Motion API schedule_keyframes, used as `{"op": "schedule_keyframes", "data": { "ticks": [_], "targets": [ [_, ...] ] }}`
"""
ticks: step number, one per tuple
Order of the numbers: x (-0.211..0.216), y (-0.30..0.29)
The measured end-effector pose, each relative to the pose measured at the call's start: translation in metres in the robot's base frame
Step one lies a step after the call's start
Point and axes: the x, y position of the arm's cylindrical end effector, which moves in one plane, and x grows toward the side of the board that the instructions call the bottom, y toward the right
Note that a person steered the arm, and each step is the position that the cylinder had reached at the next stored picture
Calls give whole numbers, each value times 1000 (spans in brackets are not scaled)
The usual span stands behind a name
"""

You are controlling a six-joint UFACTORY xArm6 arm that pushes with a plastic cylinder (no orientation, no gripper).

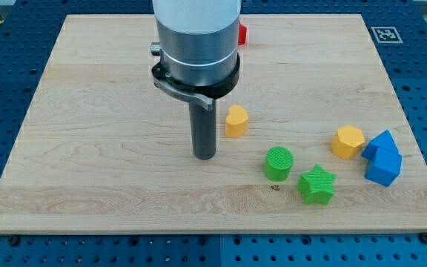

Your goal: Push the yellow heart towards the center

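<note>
1. The red block (pixel 242 33) at the view's top is mostly hidden behind the grey cylindrical arm housing (pixel 197 41); its shape cannot be made out.
2. The housing is cut off by the view's top edge; no claw shows, only a straight dark rod ending in my tip (pixel 204 156).
3. My tip rests on the pale, grained wooden table (pixel 87 111), near the middle of the board.
4. The yellow heart (pixel 236 121) lies just to the view's right of the rod, slightly above the tip and apart from it; its lobes are hard to read from this angle.
5. The green cylinder (pixel 278 164) has a ridged top face and sits below and right of the heart.
6. The green star (pixel 317 185) lies just right of the cylinder.
7. The yellow hexagonal block (pixel 347 142) stands near the view's right.
8. Two blue blocks (pixel 382 157) touch or overlap; their exact shapes are unclear.
9. A black-and-white marker (pixel 384 34) lies just outside the table's top right corner.
</note>
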Motion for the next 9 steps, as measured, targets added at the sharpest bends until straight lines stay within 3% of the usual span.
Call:
{"op": "schedule_keyframes", "data": {
  "ticks": [4, 6, 7, 9],
  "targets": [
    [-36, 54],
    [-36, 108],
    [-59, 90],
    [-60, 69]
  ]
}}
